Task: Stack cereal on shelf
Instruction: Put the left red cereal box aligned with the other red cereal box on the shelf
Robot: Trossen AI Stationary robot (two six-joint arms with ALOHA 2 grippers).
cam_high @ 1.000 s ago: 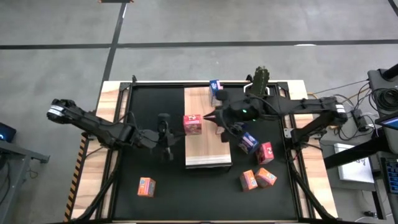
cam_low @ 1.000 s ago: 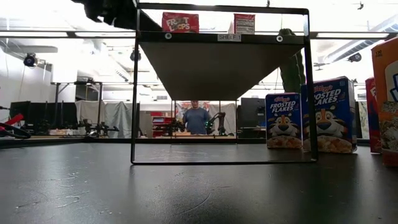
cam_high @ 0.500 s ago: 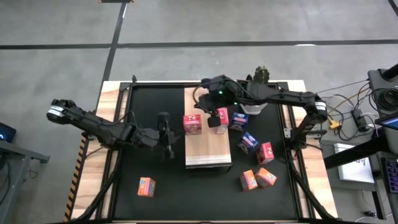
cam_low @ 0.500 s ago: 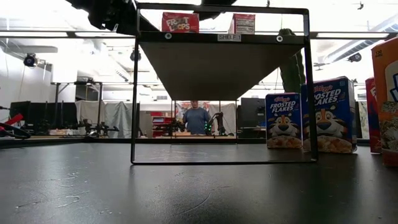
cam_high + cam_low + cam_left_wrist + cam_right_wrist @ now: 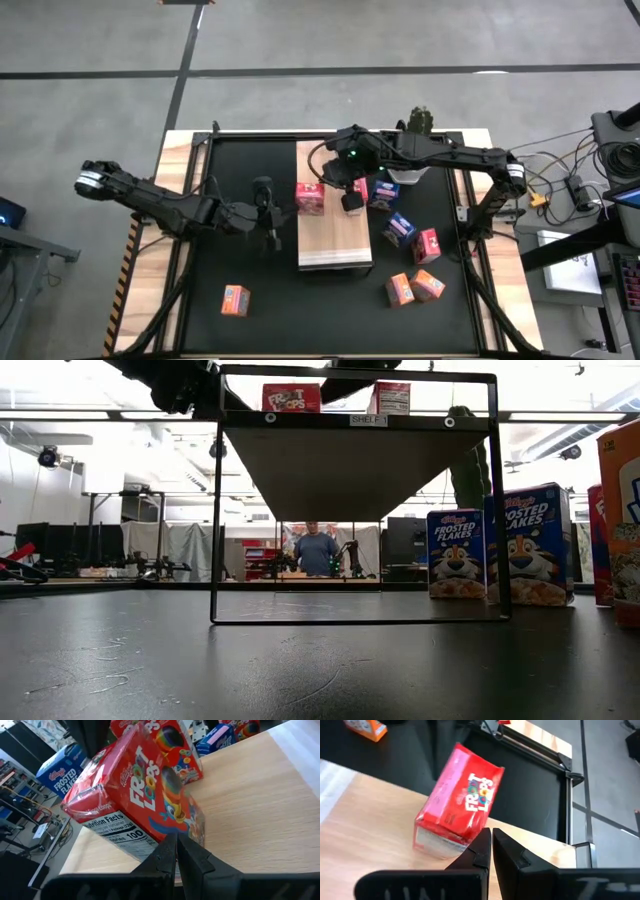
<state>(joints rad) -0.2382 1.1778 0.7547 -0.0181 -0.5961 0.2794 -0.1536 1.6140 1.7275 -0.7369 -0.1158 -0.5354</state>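
1. On my overhead feed, the left gripper [image 5: 270, 212] sits left of centre over the black mat [image 5: 240, 170], just beside the shelf's left edge, its fingers clenched together on nothing.
2. The shelf [image 5: 335, 240] is the light wood board at frame centre, its long axis running top to bottom of the overhead picture.
3. A red Froot Loops box [image 5: 309, 199] stands on the shelf near its left edge; in my left wrist feed this box [image 5: 145, 795] is tilted, printed front facing the camera.
4. The right gripper [image 5: 352, 200] hangs over the shelf just right of that box, jaws pressed shut and empty; a second red box [image 5: 358, 186] and a blue box [image 5: 379, 193] sit right by it.
5. More cereal lies on the mat at lower right: a blue box [image 5: 399, 228], a red one [image 5: 427, 245], two orange ones [image 5: 412, 288].
6. A lone orange box [image 5: 235, 299] sits lower left.
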